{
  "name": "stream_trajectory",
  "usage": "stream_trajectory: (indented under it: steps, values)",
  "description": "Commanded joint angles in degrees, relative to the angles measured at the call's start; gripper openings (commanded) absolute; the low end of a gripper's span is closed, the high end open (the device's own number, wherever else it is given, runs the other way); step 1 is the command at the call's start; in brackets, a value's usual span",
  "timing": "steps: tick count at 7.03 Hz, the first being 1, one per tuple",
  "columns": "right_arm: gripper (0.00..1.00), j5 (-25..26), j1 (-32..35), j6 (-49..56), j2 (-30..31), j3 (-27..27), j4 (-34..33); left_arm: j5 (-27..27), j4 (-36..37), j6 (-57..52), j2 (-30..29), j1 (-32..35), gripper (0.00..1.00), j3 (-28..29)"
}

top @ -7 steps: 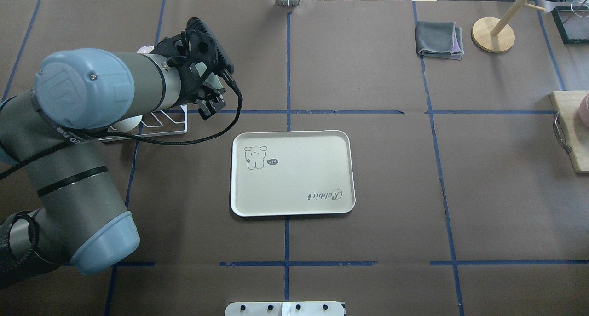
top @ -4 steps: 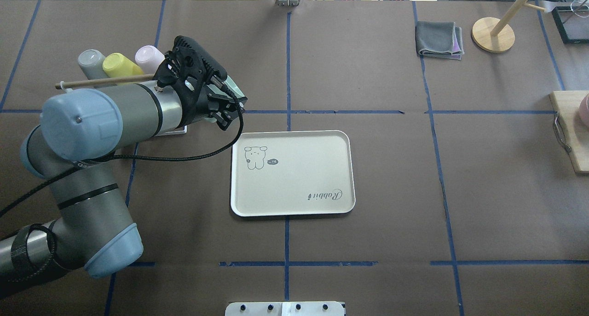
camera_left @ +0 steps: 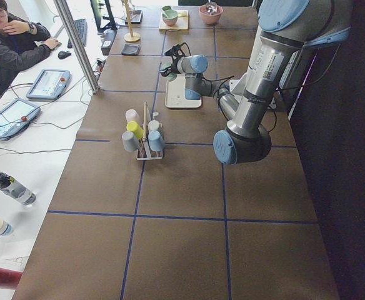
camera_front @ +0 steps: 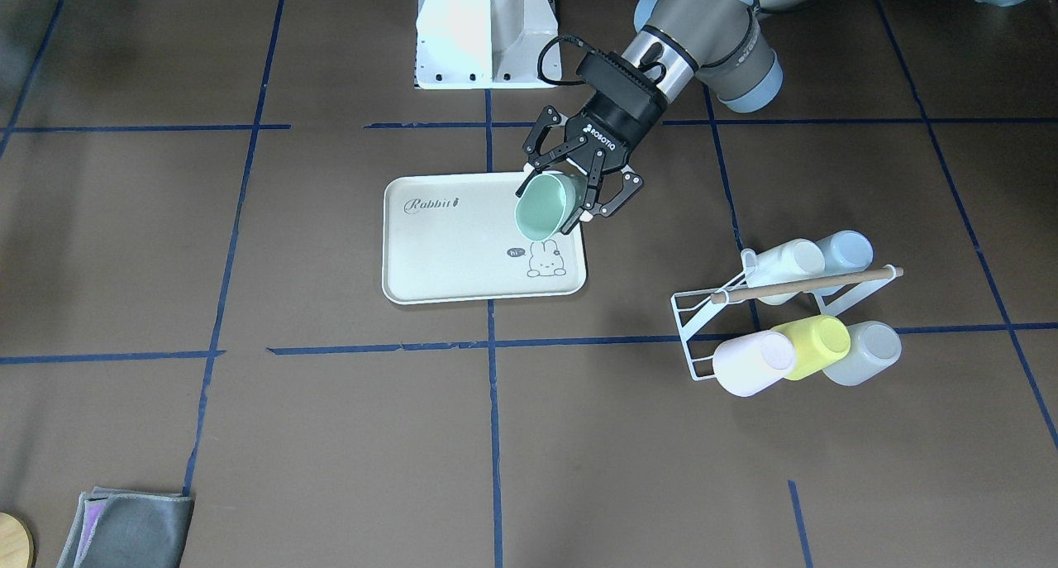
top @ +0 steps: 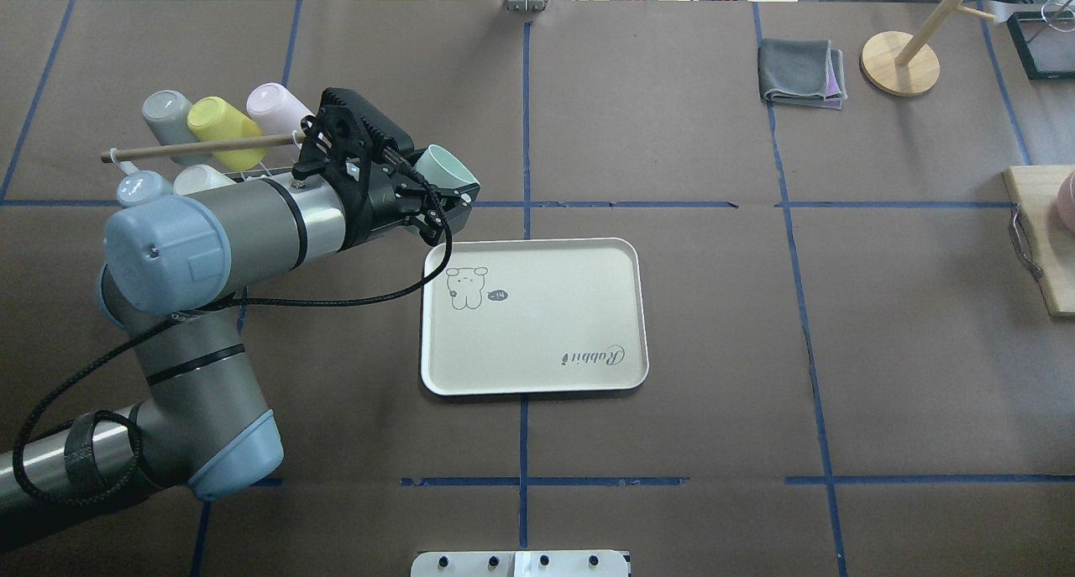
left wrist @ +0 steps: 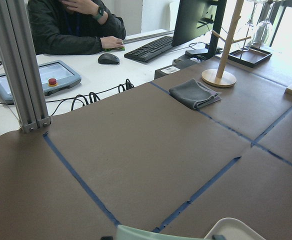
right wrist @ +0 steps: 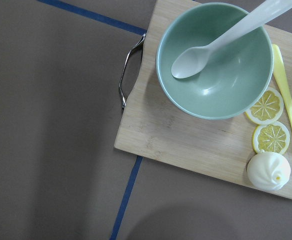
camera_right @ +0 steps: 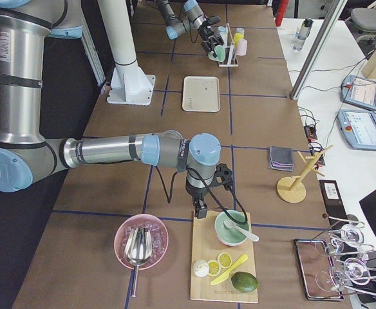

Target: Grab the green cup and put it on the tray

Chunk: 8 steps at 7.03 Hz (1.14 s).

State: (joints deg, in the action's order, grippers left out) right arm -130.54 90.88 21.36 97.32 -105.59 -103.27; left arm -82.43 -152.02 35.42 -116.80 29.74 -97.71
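My left gripper is shut on the green cup, a pale mint tumbler held tilted on its side with its darker inside facing away from the robot. It hangs in the air over the cream "Rabbit" tray's corner near the rabbit drawing. In the overhead view the gripper and cup sit at the tray's far left corner. The cup's rim and a tray corner show in the left wrist view. My right gripper hovers by a cutting board; it is open and empty.
A white wire rack with a wooden rod holds yellow, pink and pale cups, left of the tray in the overhead view. A grey cloth and wooden stand are far right. The board carries a green bowl.
My left arm has moved away from the rack, rightward toward the tray in the overhead view, carrying the green cup, which now shows beyond the gripper.
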Motion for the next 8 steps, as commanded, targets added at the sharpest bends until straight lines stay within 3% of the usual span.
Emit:
stream_trajectory:
  steps: [1, 2, 4, 5, 8]
  values:
    - [1.00, -0.1, 0.0, 0.0, 0.0, 0.0, 0.0, 12.9, -7.7, 0.3, -0.1, -6.9, 0.66, 1.7]
    - [1.00, 0.0, 0.0, 0.0, 0.0, 0.0, 0.0, 19.1, -8.9, 0.3, -0.6, -10.1, 0.65, 1.9]
    - [1.00, -0.1, 0.0, 0.0, 0.1, 0.0, 0.0, 24.8, -9.4, 0.3, -1.8, -12.7, 0.65, 2.4]
    - [1.00, -0.1, 0.0, 0.0, 0.0, 0.0, 0.0, 28.2, -9.6, 0.4, -3.8, -13.8, 0.62, 5.7]
    - [1.00, -0.1, 0.0, 0.0, 0.1, 0.0, 0.0, 31.1, -10.0, 0.4, -6.1, -14.0, 0.62, 9.1]
